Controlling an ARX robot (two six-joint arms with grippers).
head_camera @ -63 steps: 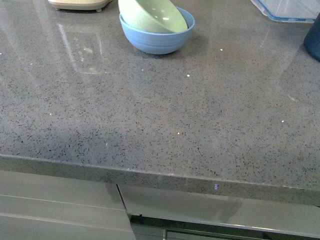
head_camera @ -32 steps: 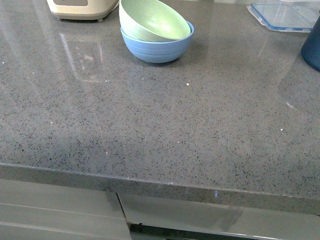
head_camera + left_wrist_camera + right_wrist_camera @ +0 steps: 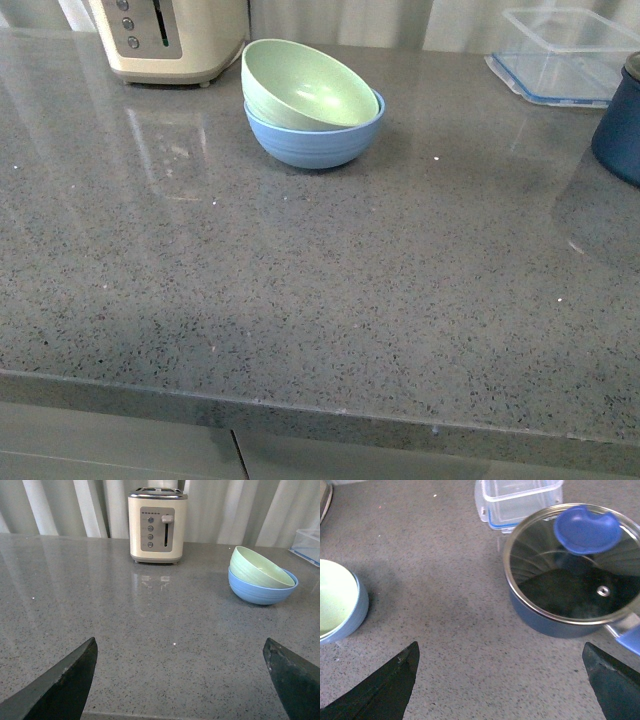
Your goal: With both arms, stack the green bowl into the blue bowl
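At the far side of the tabletop [image 3: 330, 300], green bowl [image 3: 310, 88] sits tilted inside blue bowl [image 3: 315, 140], not fully seated. Left gripper [image 3: 180, 680] and right gripper [image 3: 500, 682] both spread wide, holding nothing. Best finish: nudge the raised rim level. Toaster [image 3: 170, 40] near; navy pot [image 3: 570, 585] well apart; open room in front.

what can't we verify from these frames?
- Blue bowl interior: the green bowl sits tilted in it in every view.
- Toaster top: cut off in front view.
- Navy pot: cropped by front view's edge.
- Pot contents: glass lid too dark, right wrist view.
- Both end effectors: only finger tips visible.
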